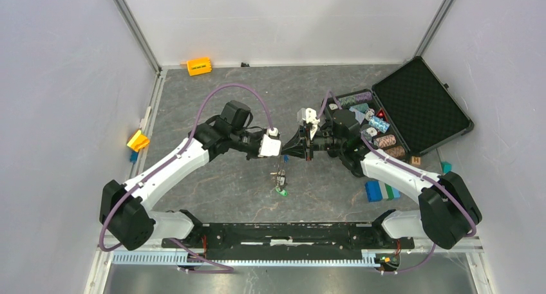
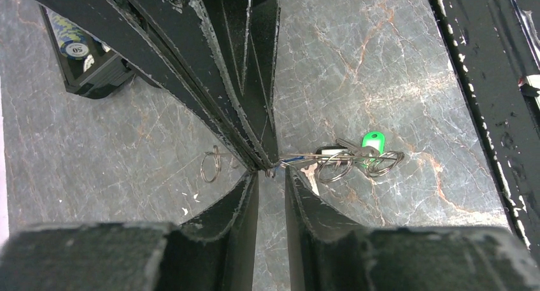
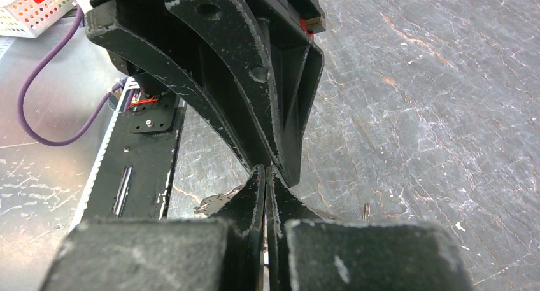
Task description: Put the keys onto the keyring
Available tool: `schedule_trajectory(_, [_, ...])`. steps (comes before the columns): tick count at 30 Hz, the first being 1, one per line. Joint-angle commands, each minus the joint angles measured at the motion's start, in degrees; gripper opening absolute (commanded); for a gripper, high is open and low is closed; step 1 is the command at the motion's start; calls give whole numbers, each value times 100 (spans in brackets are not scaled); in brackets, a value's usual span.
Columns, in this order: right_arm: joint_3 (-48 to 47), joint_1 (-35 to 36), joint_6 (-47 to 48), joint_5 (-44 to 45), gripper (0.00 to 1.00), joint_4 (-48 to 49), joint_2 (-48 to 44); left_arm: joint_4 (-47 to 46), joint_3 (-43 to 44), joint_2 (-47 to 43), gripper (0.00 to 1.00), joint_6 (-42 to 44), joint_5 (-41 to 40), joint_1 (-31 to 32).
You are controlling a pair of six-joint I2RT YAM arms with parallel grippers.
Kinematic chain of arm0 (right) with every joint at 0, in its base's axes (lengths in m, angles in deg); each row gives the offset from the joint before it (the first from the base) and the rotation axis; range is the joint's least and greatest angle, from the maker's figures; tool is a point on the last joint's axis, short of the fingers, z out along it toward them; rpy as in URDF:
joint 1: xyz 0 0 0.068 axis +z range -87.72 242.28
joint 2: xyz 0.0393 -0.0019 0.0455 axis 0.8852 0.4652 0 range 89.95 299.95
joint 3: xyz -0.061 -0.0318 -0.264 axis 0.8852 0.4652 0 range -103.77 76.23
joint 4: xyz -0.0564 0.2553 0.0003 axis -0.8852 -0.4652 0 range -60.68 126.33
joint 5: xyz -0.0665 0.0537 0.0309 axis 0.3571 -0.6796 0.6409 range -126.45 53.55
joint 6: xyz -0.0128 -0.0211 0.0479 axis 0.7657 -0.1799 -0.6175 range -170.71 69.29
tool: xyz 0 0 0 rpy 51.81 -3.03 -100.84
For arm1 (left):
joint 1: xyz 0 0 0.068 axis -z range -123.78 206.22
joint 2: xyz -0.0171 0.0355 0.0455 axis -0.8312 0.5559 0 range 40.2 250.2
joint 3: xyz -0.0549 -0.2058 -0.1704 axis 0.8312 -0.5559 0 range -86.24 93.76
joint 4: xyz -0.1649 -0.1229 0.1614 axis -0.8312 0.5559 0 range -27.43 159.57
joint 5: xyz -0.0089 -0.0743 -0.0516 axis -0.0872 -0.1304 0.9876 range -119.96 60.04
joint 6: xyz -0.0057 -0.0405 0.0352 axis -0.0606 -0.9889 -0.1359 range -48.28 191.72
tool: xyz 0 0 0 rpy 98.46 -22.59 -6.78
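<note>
1. table (image 1: 212, 107): grey marbled top. open black case (image 1: 422, 104) with striped chips (image 1: 380, 124) at right rear, well apart from the work.
2. right gripper (image 3: 266, 176): found closed tight, tip to tip with the left one above mid-table. thin wire seen emerging at its tip in the left wrist view; judged pinched on the keyring.
3. left gripper (image 2: 272, 176): jaws narrow, a slit of table showing between. cannot tell whether bearing on the ring or merely flanking it.
4. keyring (image 2: 305, 156): seen edge-on as a thin silvery line from the pinch point to the bunch. judged light, stiff, springy and slick, liable to swivel in a flat pinch. best taken across the wire, close beside the load.
5. keys (image 2: 349, 152): small bunch on little split rings, judged held out to the front of the meeting grippers. light, rigid, free to swing and tangle. best held by the flat head, hole left clear.
6. green tag (image 2: 373, 141): smooth plastic, poor purchase.
7. lone small ring (image 2: 202, 167): left of the pinch, apart from the bunch. cannot tell whether hanging or lying.
</note>
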State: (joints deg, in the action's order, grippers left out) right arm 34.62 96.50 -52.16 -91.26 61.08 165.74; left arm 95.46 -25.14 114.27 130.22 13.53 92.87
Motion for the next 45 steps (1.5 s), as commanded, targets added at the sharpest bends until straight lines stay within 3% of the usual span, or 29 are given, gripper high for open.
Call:
schedule_trajectory(1, [-164, -12, -23, -56, 0, 328, -134, -77, 95, 21, 26, 249, 213, -26])
schedule_trajectory(11, [-164, -13, -30, -57, 0, 341, -121, -4, 161, 40, 15, 241, 233, -26])
schedule_trajectory(17, [-155, -13, 6, -39, 0, 322, -115, -2, 178, -2, 2, 140, 269, -26])
schedule_trajectory(23, [-234, -12, 500, 154, 0, -114, -129, -36, 289, -112, 2, -555, 53, -25])
schedule_trajectory(32, [-475, -12, 1279, 462, 1, -929, -135, 34, 472, -428, 2, -1925, -949, 132])
schedule_trajectory(45, [-445, -3, 1150, 398, 9, -811, -37, -72, 473, -450, 2, -2185, -899, 209])
